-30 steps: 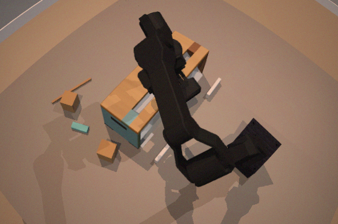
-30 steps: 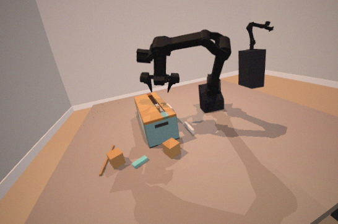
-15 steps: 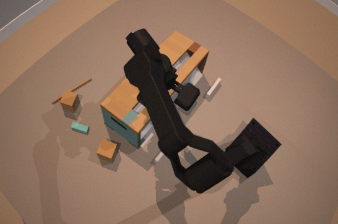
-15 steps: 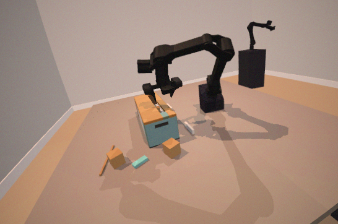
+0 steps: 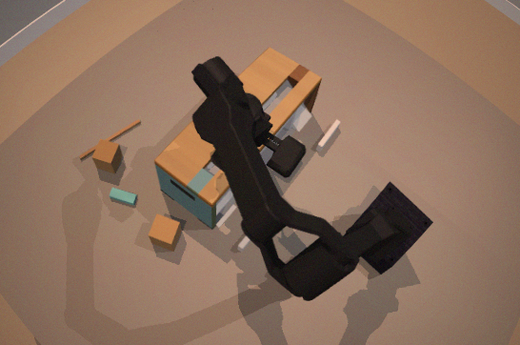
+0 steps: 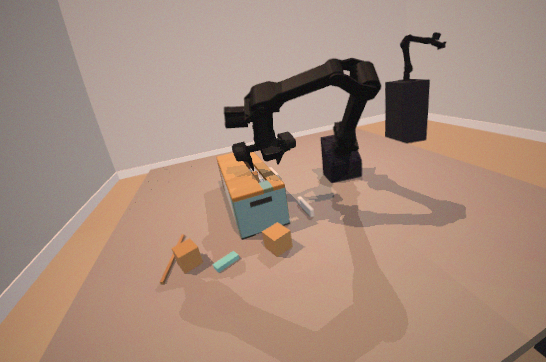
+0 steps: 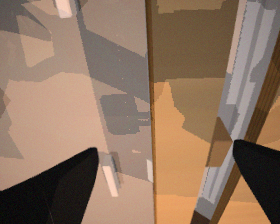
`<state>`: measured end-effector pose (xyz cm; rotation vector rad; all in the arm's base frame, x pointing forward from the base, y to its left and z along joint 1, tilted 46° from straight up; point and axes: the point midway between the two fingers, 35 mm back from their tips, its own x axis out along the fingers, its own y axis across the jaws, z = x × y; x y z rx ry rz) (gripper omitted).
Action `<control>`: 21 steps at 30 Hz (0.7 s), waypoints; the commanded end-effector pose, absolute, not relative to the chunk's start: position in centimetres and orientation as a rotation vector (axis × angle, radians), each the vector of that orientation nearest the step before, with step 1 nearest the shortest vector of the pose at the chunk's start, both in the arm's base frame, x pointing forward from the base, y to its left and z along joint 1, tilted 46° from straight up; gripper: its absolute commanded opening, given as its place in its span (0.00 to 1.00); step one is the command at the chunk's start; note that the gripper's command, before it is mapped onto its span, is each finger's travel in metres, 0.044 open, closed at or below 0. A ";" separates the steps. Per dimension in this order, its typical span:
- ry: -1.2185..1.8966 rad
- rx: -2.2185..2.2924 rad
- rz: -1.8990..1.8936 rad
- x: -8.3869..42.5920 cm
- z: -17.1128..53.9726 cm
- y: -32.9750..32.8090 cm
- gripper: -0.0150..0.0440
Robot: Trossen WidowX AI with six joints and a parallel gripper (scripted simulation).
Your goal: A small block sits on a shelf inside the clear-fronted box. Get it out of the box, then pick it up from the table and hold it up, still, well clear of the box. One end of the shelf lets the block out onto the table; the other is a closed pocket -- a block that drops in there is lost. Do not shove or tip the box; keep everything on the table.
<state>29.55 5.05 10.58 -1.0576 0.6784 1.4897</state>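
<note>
The box [image 5: 273,66] [image 6: 260,219] [image 7: 168,170] has an orange top with a long slot, a teal end and a clear front. The small orange-brown block [image 7: 218,145] shows inside the slot in the wrist view; the arm covers it in the top view. My gripper [image 6: 266,166] [image 7: 165,151] is open and empty. It points down low over the box. One fingertip is at the slot, close beside the block; I cannot tell its depth. The other fingertip is out past the box's clear front side. The far finger is hidden in the top view.
Two orange cubes [image 5: 165,232] [image 5: 108,155], a teal bar [image 5: 123,196] [image 6: 226,262] and a thin orange stick [image 5: 129,129] lie beyond the teal end. White bars [image 5: 329,135] [image 6: 305,207] [image 7: 111,176] lie along the front side. The robot's dark base [image 6: 341,167] stands on that side.
</note>
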 end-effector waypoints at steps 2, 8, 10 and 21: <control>0.685 -1.059 1.485 29.4 10.0 5.4 0.93; 0.684 -1.059 1.485 29.3 9.3 6.1 0.93; 0.684 -1.059 1.485 29.2 9.1 6.3 0.93; 0.682 -1.057 1.485 28.8 7.8 7.6 0.93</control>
